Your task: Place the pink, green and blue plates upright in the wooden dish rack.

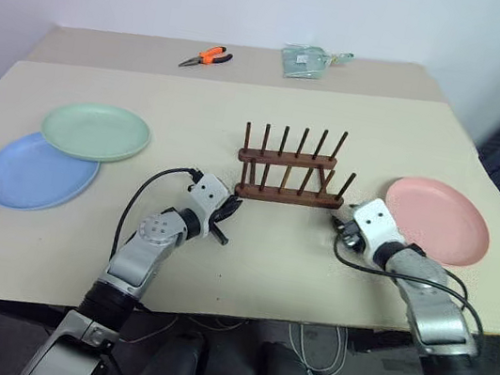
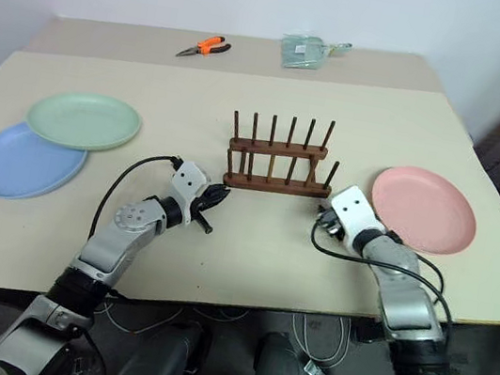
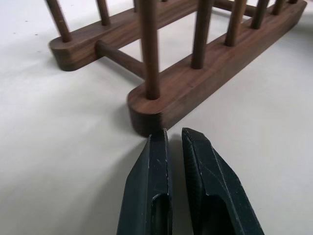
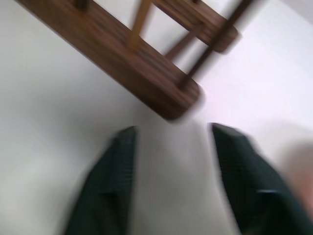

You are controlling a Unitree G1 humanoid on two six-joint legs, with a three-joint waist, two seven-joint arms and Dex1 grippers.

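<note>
Table; three plates; one rack.

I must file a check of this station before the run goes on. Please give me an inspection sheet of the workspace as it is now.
Surface: beige table, two boards joined, seam across the far part.
Job's things: rack at centre, no plates in it. Pink plate flat on the right. Green plate flat on the left, overlapping the blue plate.
Clutter: orange pliers and a clear bag at the far edge.
Grippers: left gripper shut, at the rack's left end. Right gripper open, at the rack's right end. Neither holds anything.
Cables: black cable looping on the left arm, another on the right; loose cables under the table.
Surroundings: white wall behind.
</note>
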